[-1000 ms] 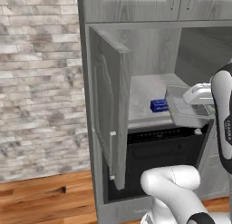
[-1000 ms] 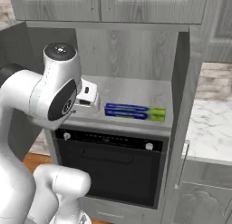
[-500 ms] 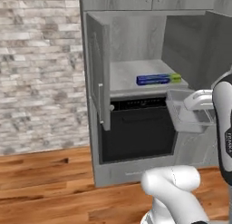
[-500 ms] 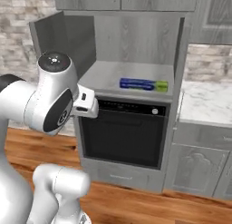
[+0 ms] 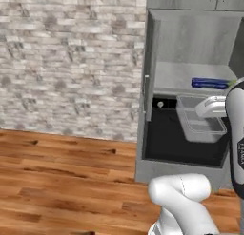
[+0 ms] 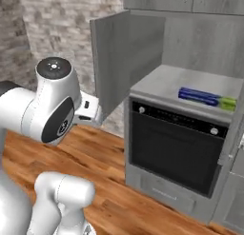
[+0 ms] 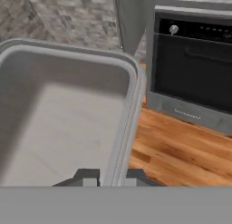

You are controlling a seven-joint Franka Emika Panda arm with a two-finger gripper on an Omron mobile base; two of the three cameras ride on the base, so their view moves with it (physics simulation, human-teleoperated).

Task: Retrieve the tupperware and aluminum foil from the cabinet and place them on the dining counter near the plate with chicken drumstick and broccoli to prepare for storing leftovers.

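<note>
The fingers [image 7: 111,175] are pinched tight on the rim of the tupperware [image 7: 63,109], one on each side of its thin wall, so the grey box hangs out in the air in front of the arm. From the left base view the tupperware [image 5: 200,119] sits out in front of the black oven [image 5: 183,139], away from the shelf. The job right now looks like carrying it to the dining worktop, which is not in these pictures. To do it well, keep the squeeze firm, because only one thin edge is held and the box could tip or slip. Keep it flat and move slowly while the base turns. Watch the open cabinet door [image 6: 124,60], which sticks out close by; swing wide of it. Farther back, the aluminum foil [image 6: 207,97] lies flat on the grey shelf [image 6: 162,84] above the oven, with its green end on the right side in the right base view. It looks like nothing is touching it, though it is small and far away. It needs a second trip.
</note>
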